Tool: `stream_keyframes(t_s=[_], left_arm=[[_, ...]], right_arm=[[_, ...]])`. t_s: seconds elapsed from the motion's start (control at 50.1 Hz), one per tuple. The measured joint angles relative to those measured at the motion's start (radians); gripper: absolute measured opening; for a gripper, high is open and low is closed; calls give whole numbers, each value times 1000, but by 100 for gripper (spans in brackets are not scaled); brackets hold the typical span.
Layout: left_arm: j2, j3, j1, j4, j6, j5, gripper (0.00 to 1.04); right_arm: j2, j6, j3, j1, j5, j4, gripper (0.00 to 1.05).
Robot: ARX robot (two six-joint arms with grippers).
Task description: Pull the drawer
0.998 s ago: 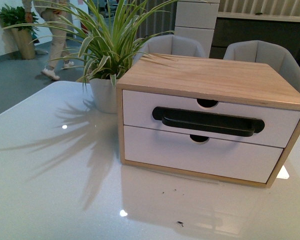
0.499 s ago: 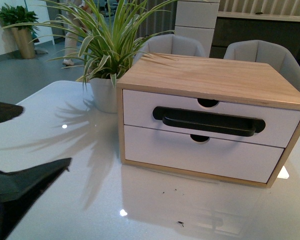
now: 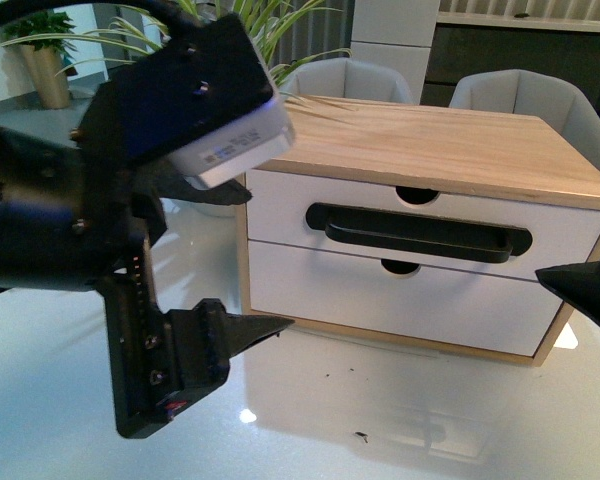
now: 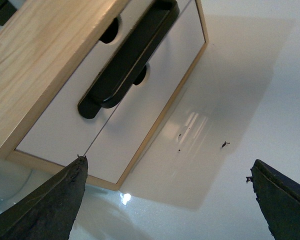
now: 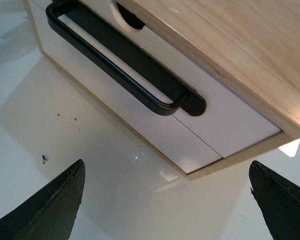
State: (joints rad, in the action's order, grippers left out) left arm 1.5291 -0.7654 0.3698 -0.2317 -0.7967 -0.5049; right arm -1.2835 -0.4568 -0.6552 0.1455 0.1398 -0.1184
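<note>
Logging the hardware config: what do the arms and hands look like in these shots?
Left arm: matt black, blocky, visible screws, a white box with a printed label at the wrist. Left hand: black fingers tapering to wedge points. Right hand: same black pointed fingers; its arm is out of view.

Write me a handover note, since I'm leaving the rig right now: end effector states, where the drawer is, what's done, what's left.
Left end effector: open, empty, facing the box front, touching nothing.
Right end effector: open, empty, also short of the front.
Drawer: upper one in the wooden box on the white table; shut, its black bar handle free.
Done: nothing gripped yet.
Left: grip the handle, then pull the drawer out.
</note>
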Motion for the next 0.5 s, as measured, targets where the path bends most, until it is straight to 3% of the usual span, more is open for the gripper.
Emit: stream_keyframes(t_s=[0.14, 0.379, 0.499], left_arm=[[100, -158, 40, 199, -179, 27, 97], [248, -396, 87, 462, -339, 66, 97], [296, -468, 99, 497, -356, 78, 97]], right_arm=[[-95, -91, -85, 6, 54, 55, 96], [-203, -205, -179, 21, 103, 125, 96], [-235, -227, -211, 34, 111, 133, 96]])
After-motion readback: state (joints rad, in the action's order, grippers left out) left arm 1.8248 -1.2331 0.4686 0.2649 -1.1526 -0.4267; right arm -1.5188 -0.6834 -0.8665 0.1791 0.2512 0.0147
